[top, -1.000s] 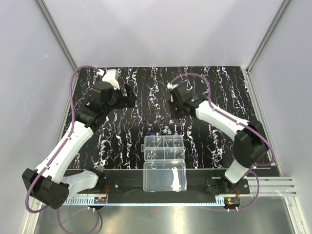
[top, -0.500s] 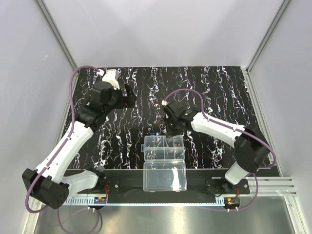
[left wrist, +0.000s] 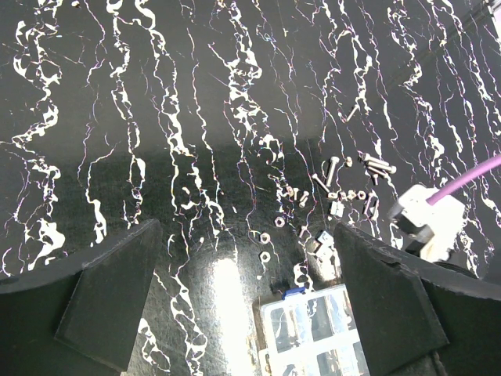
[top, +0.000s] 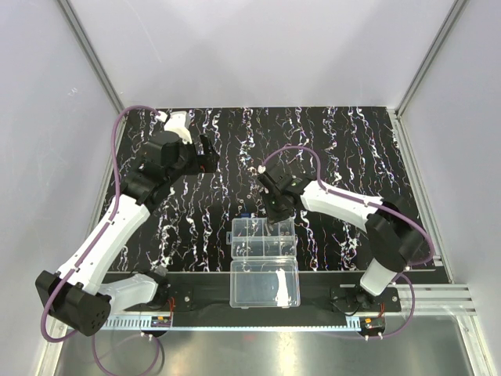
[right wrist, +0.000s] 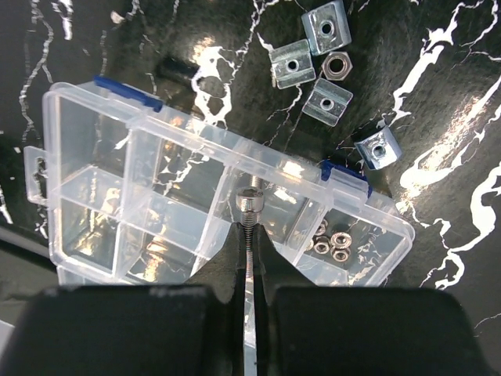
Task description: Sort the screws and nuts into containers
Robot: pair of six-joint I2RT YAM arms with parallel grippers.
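In the right wrist view my right gripper point(right wrist: 249, 235) is shut on a silvery screw point(right wrist: 248, 202), head up, just above a middle container of the clear organizer box point(right wrist: 196, 125). The container to its right holds several nuts point(right wrist: 329, 240). From the top view the right gripper point(top: 274, 218) hangs over the back edge of the box point(top: 233, 235). My left gripper point(top: 205, 154) hovers open and empty at the back left. Its wrist view shows loose screws point(left wrist: 376, 163) and nuts point(left wrist: 264, 239) on the mat beyond the box point(left wrist: 275, 329).
Several square metal nuts point(right wrist: 313, 55) and a hex nut point(right wrist: 337, 65) lie on the black, white-streaked mat just behind the box. The undivided lid half point(top: 264, 283) lies open toward the near edge. Blue latches point(right wrist: 344, 174) sit on the box's back rim.
The right arm has swung from the back of the mat toward me and now holds the screw over the box. The left arm has not moved.
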